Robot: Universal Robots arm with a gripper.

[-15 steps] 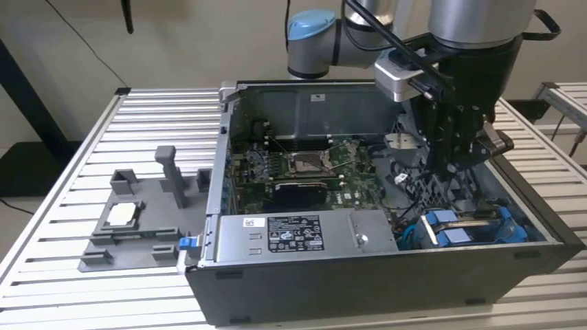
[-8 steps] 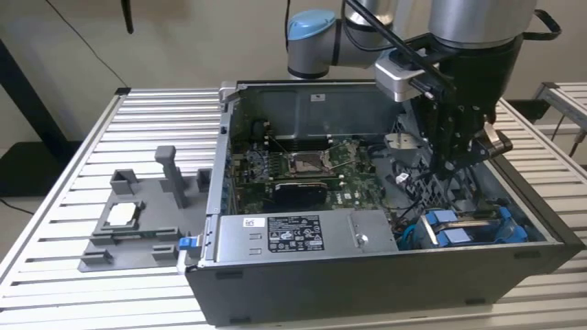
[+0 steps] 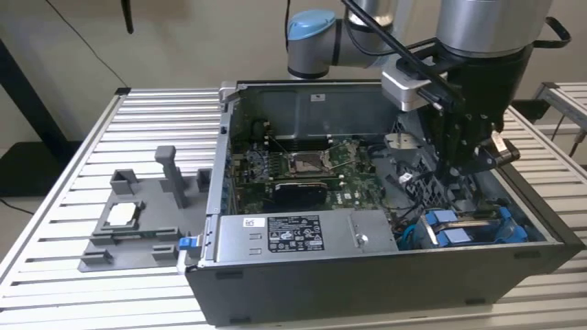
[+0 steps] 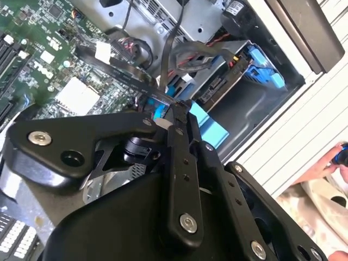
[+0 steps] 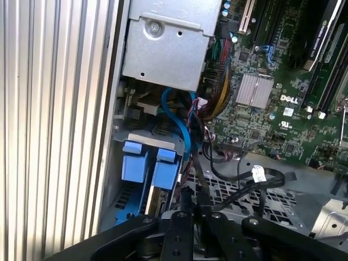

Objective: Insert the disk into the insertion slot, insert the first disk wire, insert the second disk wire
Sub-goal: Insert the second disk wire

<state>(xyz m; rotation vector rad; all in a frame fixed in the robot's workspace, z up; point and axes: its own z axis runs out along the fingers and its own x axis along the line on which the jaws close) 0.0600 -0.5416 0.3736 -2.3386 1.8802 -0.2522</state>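
The disk [image 3: 477, 221] lies in the insertion slot [image 3: 414, 237] at the case's corner on the exterior view's right, its blue carrier tabs [image 5: 136, 162] facing up. In the second wrist view the disk [image 4: 217, 89] sits in the grey cage [image 4: 247, 111]. My gripper [image 3: 461, 184] reaches down inside the case just behind the slot. In both wrist views the gripper [image 4: 175, 106] [image 5: 193, 209] is shut on a flat black wire [image 4: 122, 73] that leads off over the board. A blue wire [image 5: 184, 128] loops down beside the slot [image 5: 148, 142].
A grey labelled power-supply box [image 3: 303, 234] fills the case's front edge beside the slot. The green motherboard [image 3: 293, 165] lies behind it, with loose black cables [image 5: 244, 179] over a perforated plate. A grey fixture [image 3: 128, 220] stands on the slatted table [image 3: 55, 289].
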